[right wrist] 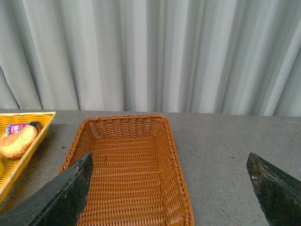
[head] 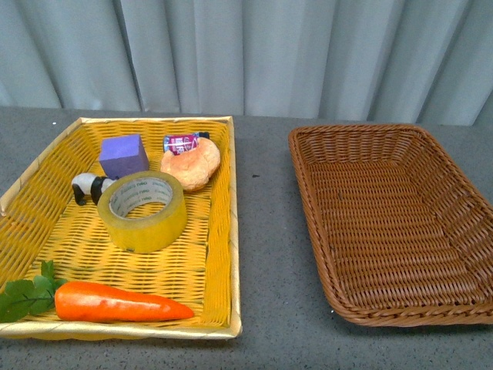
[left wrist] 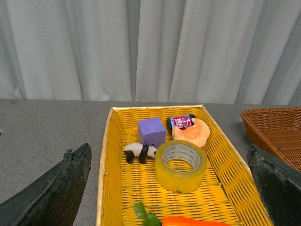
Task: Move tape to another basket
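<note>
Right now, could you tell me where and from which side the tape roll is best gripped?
From above: the tape lies flat, hole up, so pinch one wall, from inside the core to outside. The near side is probably best, clear of the panda and bread.

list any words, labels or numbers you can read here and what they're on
No text can be read for certain in any view.
On the cardboard core of the tape: pale print runs around the inside, too blurred to read.
On the small can behind the toy bread: white lettering on a magenta label, too small to read.
Nothing else shows any writing.
</note>
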`<action>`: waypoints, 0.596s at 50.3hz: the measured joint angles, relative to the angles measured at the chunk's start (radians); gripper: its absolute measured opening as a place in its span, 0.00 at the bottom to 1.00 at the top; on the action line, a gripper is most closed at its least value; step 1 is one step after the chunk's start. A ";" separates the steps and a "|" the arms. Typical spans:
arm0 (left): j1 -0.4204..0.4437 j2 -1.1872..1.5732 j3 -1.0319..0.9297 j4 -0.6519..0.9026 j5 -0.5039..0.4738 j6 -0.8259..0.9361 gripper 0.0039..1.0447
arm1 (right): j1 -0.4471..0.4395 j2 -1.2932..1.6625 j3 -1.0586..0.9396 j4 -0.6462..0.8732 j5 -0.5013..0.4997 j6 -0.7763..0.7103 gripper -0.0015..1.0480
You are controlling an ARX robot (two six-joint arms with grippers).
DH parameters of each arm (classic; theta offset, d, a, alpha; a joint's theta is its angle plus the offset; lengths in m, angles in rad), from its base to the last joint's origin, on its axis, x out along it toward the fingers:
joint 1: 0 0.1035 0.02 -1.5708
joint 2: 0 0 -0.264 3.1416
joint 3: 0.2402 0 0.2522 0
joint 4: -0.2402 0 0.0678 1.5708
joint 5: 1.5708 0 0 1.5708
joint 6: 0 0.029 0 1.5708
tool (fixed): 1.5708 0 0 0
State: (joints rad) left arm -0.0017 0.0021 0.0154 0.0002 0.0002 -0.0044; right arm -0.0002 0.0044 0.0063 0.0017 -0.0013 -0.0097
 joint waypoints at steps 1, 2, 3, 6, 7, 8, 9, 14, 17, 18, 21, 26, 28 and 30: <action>0.000 0.000 0.000 0.000 0.000 0.000 0.94 | 0.000 0.000 0.000 0.000 0.000 0.000 0.91; 0.000 0.000 0.000 0.000 0.000 0.000 0.94 | 0.000 0.000 0.000 0.000 0.000 0.000 0.91; 0.000 0.000 0.000 0.000 0.000 0.000 0.94 | 0.000 0.000 0.000 0.000 0.000 0.000 0.91; 0.000 0.000 0.000 0.000 0.000 0.000 0.94 | 0.000 0.000 0.000 0.000 0.000 0.000 0.91; 0.000 0.000 0.000 0.000 0.000 0.000 0.94 | 0.000 0.000 0.000 0.000 0.000 0.000 0.91; 0.000 0.000 0.000 0.000 0.000 0.000 0.94 | 0.000 0.000 0.000 0.000 0.000 0.000 0.91; 0.000 0.000 0.000 0.000 0.000 0.000 0.94 | 0.000 0.000 0.000 0.000 0.000 0.000 0.91; 0.000 0.001 0.000 -0.001 -0.004 0.000 0.94 | 0.000 0.000 0.000 0.000 0.000 0.000 0.91; -0.019 0.071 0.020 -0.053 -0.092 -0.044 0.94 | 0.000 0.000 0.000 0.000 0.000 0.000 0.91; -0.020 0.101 0.023 -0.050 -0.098 -0.055 0.94 | 0.000 0.000 0.000 0.000 0.000 0.000 0.91; -0.019 0.175 0.026 -0.022 -0.080 -0.073 0.94 | 0.000 -0.001 0.000 0.000 0.000 0.000 0.91; -0.013 0.365 0.063 0.130 -0.033 -0.122 0.94 | 0.000 -0.001 0.000 0.000 0.000 0.000 0.91; -0.014 0.437 0.083 0.185 -0.028 -0.137 0.94 | 0.000 -0.001 0.000 0.000 0.000 0.000 0.91; -0.022 0.539 0.114 0.257 -0.024 -0.148 0.94 | 0.000 -0.001 0.000 0.000 0.000 0.000 0.91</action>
State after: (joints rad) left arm -0.0235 0.5415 0.1295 0.2569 -0.0238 -0.1524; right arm -0.0002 0.0036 0.0059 0.0017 -0.0013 -0.0097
